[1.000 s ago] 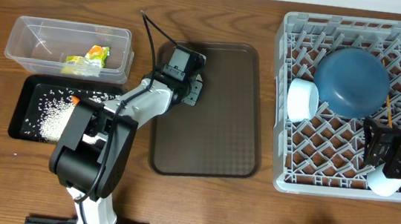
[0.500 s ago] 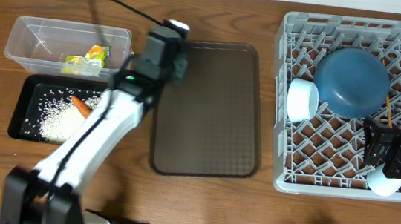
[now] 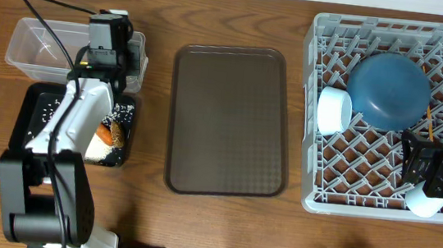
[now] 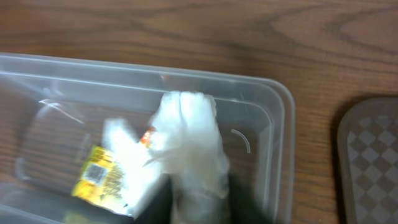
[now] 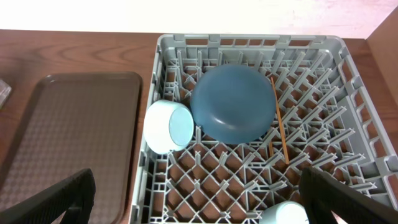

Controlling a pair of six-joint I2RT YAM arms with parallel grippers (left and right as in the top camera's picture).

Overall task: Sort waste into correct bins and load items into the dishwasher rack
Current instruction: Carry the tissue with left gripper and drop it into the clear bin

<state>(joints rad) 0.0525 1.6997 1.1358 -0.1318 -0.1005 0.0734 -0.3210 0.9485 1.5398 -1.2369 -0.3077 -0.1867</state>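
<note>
A brown wooden bench fills the view from above. The left claw [image 3: 106,42] hangs over the clear tub [image 3: 27,50] at ten o'clock. Its wrist view is too blurred to tell whether the jaws grip or have let go of the wad of white paper [image 4: 186,140] directly below. The wad is still above the tub, with the yellow-green wrapper [image 4: 102,179] at its eight o'clock. The step in hand looks to be dropping paper waste. The jaws should part fully over the tub's middle and rise straight, or the light paper may cling and come out again, or the tub's thin wall get nudged. Just at six o'clock of the tub, the black tray [image 3: 25,107] holds rice [image 3: 96,154]. At three o'clock the right claw [image 5: 202,196], spread wide and empty, hovers over the dishwasher rack [image 3: 313,198], where the dark blue bowl [image 3: 388,90] sits.
</note>
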